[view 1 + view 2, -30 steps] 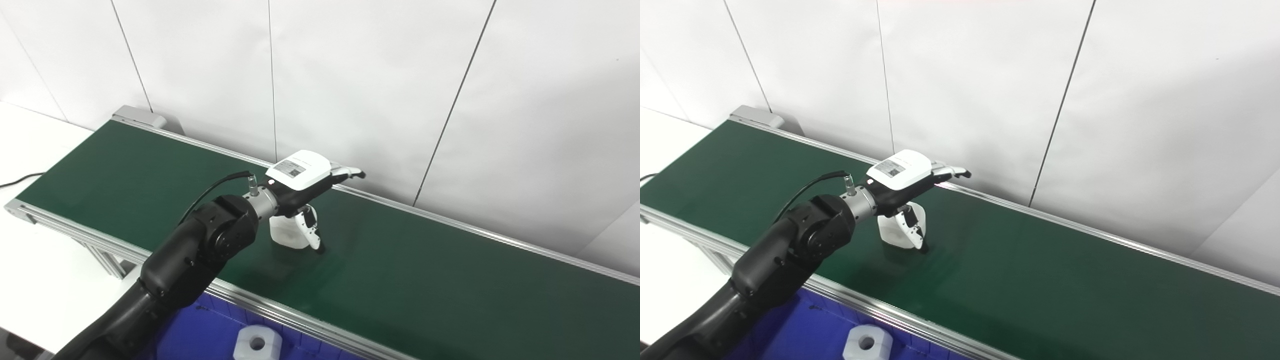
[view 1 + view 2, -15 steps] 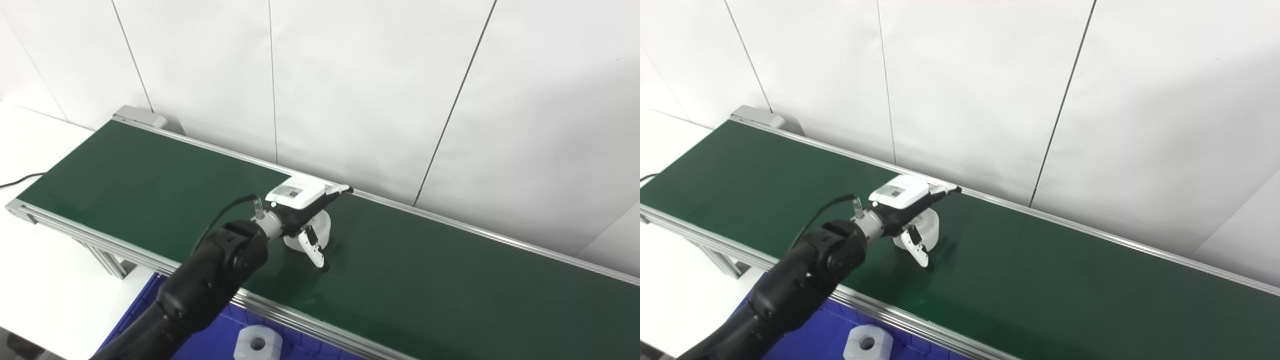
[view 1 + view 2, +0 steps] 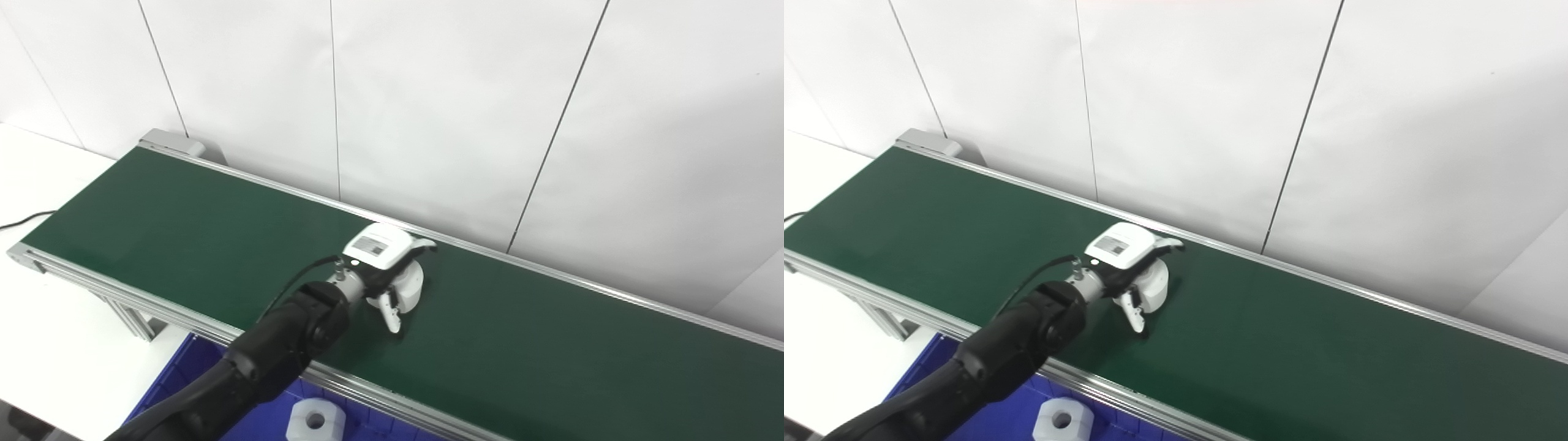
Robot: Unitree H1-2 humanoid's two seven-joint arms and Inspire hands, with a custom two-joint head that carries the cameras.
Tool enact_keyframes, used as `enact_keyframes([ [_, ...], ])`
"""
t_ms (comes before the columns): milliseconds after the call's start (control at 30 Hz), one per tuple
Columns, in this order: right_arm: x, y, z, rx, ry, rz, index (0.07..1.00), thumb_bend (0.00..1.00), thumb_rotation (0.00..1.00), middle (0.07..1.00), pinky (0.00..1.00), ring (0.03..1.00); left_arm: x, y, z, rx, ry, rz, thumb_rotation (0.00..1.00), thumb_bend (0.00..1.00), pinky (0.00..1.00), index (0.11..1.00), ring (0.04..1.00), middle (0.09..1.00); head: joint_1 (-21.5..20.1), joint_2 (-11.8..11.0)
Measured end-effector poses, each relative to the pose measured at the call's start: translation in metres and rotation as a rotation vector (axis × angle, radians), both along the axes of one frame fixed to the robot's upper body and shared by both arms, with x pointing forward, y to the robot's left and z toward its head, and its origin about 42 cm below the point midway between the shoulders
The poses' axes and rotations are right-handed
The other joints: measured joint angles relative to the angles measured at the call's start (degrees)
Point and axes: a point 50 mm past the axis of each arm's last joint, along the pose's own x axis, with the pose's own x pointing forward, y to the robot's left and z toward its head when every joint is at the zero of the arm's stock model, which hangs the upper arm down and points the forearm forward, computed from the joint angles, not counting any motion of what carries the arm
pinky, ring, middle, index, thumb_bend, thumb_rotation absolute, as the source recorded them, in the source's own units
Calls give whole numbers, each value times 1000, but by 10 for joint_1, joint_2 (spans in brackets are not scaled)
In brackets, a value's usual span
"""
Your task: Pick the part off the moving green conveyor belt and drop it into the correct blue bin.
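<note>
Round white part [image 3: 409, 288], smooth matte plastic, squat and cylindrical, sitting on the green conveyor belt [image 3: 184, 226] near its far rail. Over and around it, the left hand [image 3: 384, 269]: glossy white back shell with a small grey label, black palm beneath, fingers [image 3: 422, 245] reaching past the part's far side and thumb [image 3: 392, 315] angled down to the belt on its near side. Fingers and thumb spread about the part; firm contact not discernible, so grip cannot be judged. Behind the hand, a metallic wrist collar, a thin black cable looping off it, and a bulky matte black forearm [image 3: 1017, 343] entering from the bottom left. Belt surface flat, dull and dark green, framed by ribbed aluminium rails [image 3: 392, 407]. Below the near rail, a blue bin [image 3: 1004, 416] of hard plastic holding a white blocky piece [image 3: 1061, 420] with a round hole. Beyond, plain white wall panels [image 3: 441, 92] with thin dark seams. Right hand out of sight.
</note>
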Motion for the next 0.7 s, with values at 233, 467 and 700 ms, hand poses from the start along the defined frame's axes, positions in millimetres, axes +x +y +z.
enact_keyframes([
  [233, 0, 1, 2, 3, -5, 1, 927, 929, 1000, 916, 889, 885, 1, -9, -8, -8, -92, -20, 6, 540, 508, 519, 522, 525, 0, 4],
  [467, -4, 2, 4, 6, 4, 2, 925, 913, 1000, 915, 885, 884, 3, -11, -5, 4, -66, -34, 0, 520, 427, 478, 468, 506, 0, 6],
  [700, -3, 2, 4, 5, 3, 3, 928, 905, 1000, 913, 877, 879, 5, -1, 2, 37, -44, 8, 0, 523, 390, 491, 415, 480, -2, 7],
])
